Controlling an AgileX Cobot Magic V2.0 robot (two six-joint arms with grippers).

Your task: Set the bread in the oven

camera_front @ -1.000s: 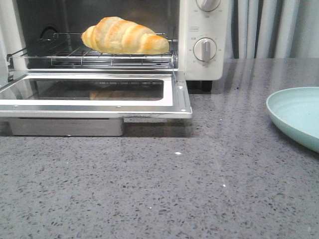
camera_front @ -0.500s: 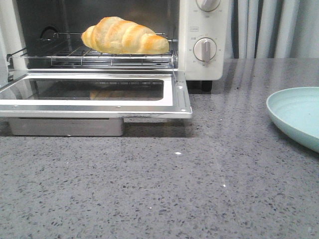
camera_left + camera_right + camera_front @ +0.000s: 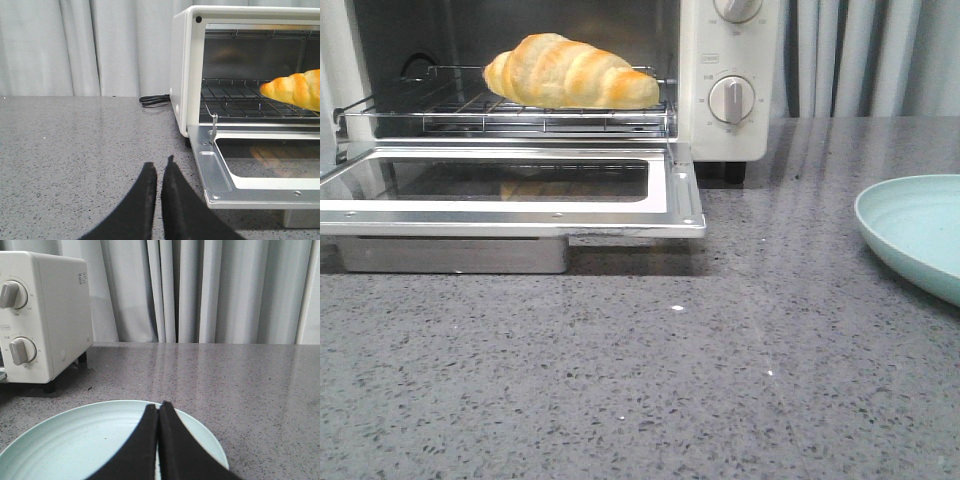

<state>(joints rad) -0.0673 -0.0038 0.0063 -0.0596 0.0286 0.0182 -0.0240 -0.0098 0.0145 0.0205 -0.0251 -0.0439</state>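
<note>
Nothing has moved in the last second: your bread (image 3: 570, 72) stays on the oven (image 3: 725, 130) rack, door still down, both grippers (image 3: 158, 175) (image 3: 158, 412) clenched empty.

A grey speckled stone countertop (image 3: 720, 380) is seen filling the lower part of the front view, with small white flecks scattered across it. Behind it, from 12 to 2 o'clock, pale grey-white curtains (image 3: 860, 55) are hung in vertical folds, and these are shown again across the back of both wrist views (image 3: 210, 290) (image 3: 75, 47). Soft, even light is cast over the surface, and faint vertical streaks of the curtains are reflected in the polished top toward 1 o'clock. No wall, floor or window can be made out.
</note>
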